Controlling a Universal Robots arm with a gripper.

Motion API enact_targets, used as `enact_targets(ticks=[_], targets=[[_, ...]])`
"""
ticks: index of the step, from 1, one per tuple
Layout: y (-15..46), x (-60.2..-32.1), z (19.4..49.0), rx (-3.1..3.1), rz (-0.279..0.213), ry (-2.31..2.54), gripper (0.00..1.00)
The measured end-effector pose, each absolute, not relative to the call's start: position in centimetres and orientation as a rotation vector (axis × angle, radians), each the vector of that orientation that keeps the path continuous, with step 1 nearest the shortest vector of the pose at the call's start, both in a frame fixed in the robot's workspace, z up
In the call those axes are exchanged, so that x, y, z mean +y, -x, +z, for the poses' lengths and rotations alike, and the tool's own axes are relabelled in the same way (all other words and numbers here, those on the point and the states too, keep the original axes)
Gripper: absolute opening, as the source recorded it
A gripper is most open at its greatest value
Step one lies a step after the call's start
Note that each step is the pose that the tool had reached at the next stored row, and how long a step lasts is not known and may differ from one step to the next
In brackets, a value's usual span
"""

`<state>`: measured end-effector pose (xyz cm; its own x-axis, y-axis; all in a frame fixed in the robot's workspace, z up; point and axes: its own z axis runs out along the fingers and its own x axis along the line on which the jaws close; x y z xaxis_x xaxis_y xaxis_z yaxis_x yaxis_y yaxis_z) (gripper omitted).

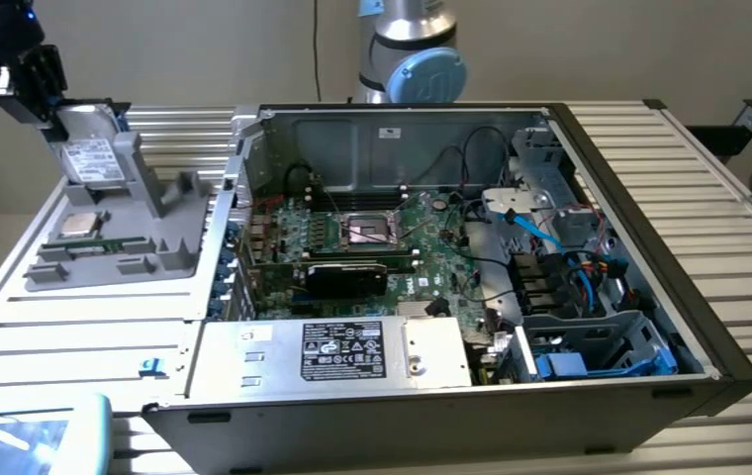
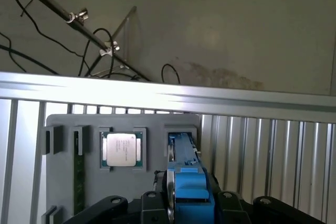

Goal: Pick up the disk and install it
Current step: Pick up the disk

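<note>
Exterior view: gripper (image 1: 48,97) sits at the far upper corner on the exterior view's left, down over the top edge of the disk (image 1: 91,158). Disk stands on edge, leaning slightly, in the tall slot of the grey fixture tray (image 1: 151,252), white label facing the camera. Tray rests on the slatted metal table (image 1: 72,327), just beside the open computer case (image 1: 640,247), on the exterior view's left of it. On the tray below the disk: CPU chip (image 1: 82,223) flat in its pocket, green memory stick (image 1: 86,247) lying just in front of it. Inside the case: motherboard (image 1: 390,247) on the floor, silver power supply (image 1: 343,351) with black label at the near wall, blue drive bay (image 1: 608,351) in the near corner on the exterior view's right, blue cables (image 1: 541,233) just beyond it. Arm (image 1: 410,59) rises behind the case

Wrist view: gripper (image 2: 190,205) is closed onto the disk (image 2: 188,182), black fingers (image 2: 153,203) tight against both sides of the blue carrier frame, no gap visible. Disk's far end sits down in the slot of the tray (image 2: 65,182), so it is not lifted clear. CPU chip (image 2: 122,149) lies in the pocket beside the disk, memory stick (image 2: 79,177) past the chip, apart from both
</note>
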<state>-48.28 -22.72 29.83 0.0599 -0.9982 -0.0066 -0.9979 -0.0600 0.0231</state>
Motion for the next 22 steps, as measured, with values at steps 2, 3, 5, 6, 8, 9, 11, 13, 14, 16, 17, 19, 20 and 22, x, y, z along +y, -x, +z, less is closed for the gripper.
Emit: enact_targets(ticks=[2,3,5,6,8,9,11,13,14,16,17,19,20,22], targets=[[48.29,-22.96,29.83,-2.145,-0.033,-2.278,0.37],[48.28,-23.2,29.83,-2.145,-0.033,-2.278,0.37],[48.26,-23.42,29.83,-2.146,-0.034,-2.279,0.37],[48.25,-23.43,29.83,-2.146,-0.034,-2.279,0.37],[48.18,-23.45,29.83,-2.148,-0.039,-2.281,0.37],[48.17,-23.45,29.82,-2.149,-0.042,-2.283,0.37],[48.13,-23.45,29.83,-2.151,-0.048,-2.287,0.37],[48.12,-23.47,29.83,-2.152,-0.051,-2.288,0.37],[48.12,-23.49,29.83,-2.151,-0.051,-2.288,0.37],[48.12,-23.49,29.83,-2.151,-0.051,-2.288,0.37],[48.13,-23.5,29.85,-2.151,-0.051,-2.289,0.37],[48.13,-23.5,30.3,-2.15,-0.051,-2.289,0.37],[48.12,-23.5,30.53,-2.15,-0.051,-2.29,0.37],[48.12,-23.5,30.7,-2.149,-0.051,-2.29,0.37]])
